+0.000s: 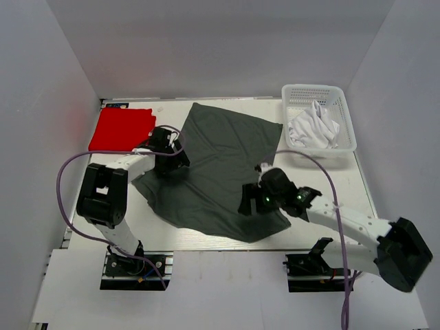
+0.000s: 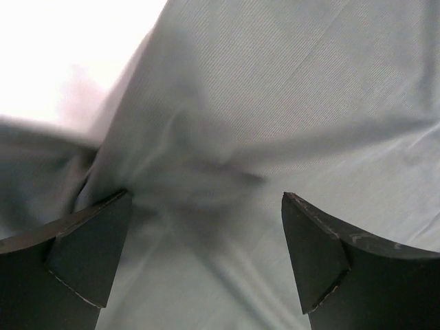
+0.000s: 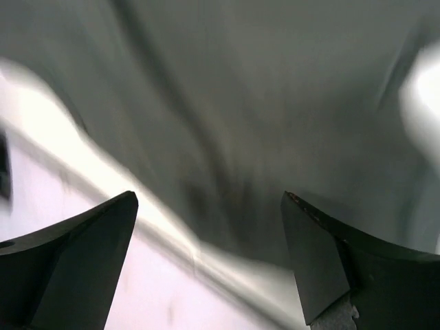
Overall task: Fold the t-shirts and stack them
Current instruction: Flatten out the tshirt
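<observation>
The dark grey t-shirt lies spread at the table's centre. The left gripper at its nine o'clock edge and the right gripper at five o'clock both gape over it. The red t-shirt lies at ten o'clock, and the white t-shirt fills the basket at two.

bare table strip along the bottom centre
red t-shirt blocks upper left, basket upper right, grey t-shirt covers the centre.

We see the dark grey cloth t-shirt blurred and cut off by the right wrist view's edges; the black right gripper shows at the bottom.
</observation>
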Motion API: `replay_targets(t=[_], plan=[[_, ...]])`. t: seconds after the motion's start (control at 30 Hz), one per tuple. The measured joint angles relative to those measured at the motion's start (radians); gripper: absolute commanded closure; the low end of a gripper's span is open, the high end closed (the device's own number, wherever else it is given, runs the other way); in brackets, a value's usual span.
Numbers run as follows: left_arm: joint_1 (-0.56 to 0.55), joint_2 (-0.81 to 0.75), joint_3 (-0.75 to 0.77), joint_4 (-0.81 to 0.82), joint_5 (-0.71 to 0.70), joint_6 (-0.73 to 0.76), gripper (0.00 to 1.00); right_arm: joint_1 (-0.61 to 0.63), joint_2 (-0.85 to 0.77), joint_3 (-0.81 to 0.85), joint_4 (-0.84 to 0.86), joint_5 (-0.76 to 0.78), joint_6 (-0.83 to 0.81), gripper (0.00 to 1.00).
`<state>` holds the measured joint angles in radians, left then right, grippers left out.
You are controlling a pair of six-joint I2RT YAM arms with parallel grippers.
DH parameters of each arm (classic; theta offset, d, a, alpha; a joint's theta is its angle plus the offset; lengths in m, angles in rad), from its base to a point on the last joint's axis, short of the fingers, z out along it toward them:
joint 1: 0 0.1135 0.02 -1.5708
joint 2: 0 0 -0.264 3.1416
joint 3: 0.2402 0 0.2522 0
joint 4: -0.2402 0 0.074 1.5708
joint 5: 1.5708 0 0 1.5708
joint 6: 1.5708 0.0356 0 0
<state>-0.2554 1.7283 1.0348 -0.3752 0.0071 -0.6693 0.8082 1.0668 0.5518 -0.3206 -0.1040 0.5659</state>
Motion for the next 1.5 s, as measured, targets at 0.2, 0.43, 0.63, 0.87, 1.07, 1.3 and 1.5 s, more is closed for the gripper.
replay_targets(t=[0.2,0.43,0.63,0.87,1.07,1.3,1.5], plan=[[-0.011,-0.198,-0.108,-0.08,-0.035,-0.009,0.0,-0.045,0.319,0.319,0.208,0.172,-0.051,0.1],[-0.024,-0.485,-0.308,-0.112,-0.093,-0.078,0.0,-0.174,0.69,0.669,0.248,0.198,-0.122,0.1],[-0.024,-0.513,-0.428,-0.087,-0.09,-0.119,0.0,-0.27,1.009,0.937,0.161,0.191,-0.212,0.1],[-0.012,-0.289,-0.306,-0.061,-0.071,-0.124,0.0,-0.302,1.109,1.029,0.144,0.203,-0.248,0.1],[-0.002,-0.086,-0.095,-0.11,-0.078,-0.126,0.0,-0.307,1.053,0.912,0.234,0.215,-0.203,0.1],[-0.002,0.097,0.146,-0.261,-0.174,-0.113,0.0,-0.293,0.703,0.433,0.313,0.216,-0.059,0.11],[0.001,0.337,0.476,-0.285,-0.166,-0.033,0.0,-0.172,0.428,0.151,0.285,0.228,0.063,0.1]])
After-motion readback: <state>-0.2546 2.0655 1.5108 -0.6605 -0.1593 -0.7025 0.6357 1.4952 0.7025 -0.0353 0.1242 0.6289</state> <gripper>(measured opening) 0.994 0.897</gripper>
